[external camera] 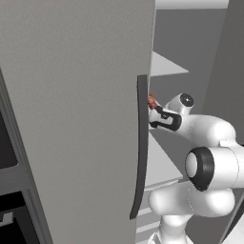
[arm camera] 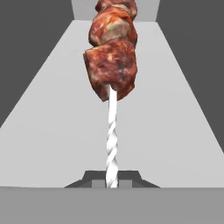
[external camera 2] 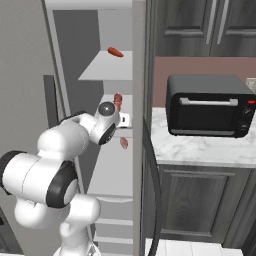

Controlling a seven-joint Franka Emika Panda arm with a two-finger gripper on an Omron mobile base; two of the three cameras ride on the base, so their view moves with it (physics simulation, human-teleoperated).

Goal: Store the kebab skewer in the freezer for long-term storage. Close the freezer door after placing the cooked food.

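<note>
My gripper point(arm camera: 112, 181) is shut on the pale stick of the kebab skewer point(arm camera: 112, 61), whose reddish-brown meat chunks point away from the hand. The skewer is held inside the freezer point(external camera 2: 100, 70), above a flat white shelf point(arm camera: 52, 122) and not resting on it. In the right base view the gripper point(external camera 2: 123, 117) sits at the compartment's right side with the kebab skewer point(external camera 2: 118, 100) just above it. From the left base view, the kebab skewer point(external camera: 151, 101) peeks out beside the gripper point(external camera: 154, 110). The freezer door point(external camera: 71, 119) stands open at the left, its long dark handle point(external camera: 141, 143) close to my arm.
A small red food item point(external camera 2: 115, 52) lies on the upper shelf and a pinkish piece point(external camera 2: 123, 143) sits lower down. A grey door edge with a curved dark handle point(external camera 2: 154, 195) borders the compartment's right. A black toaster oven point(external camera 2: 210, 105) stands on the marble counter point(external camera 2: 200, 150).
</note>
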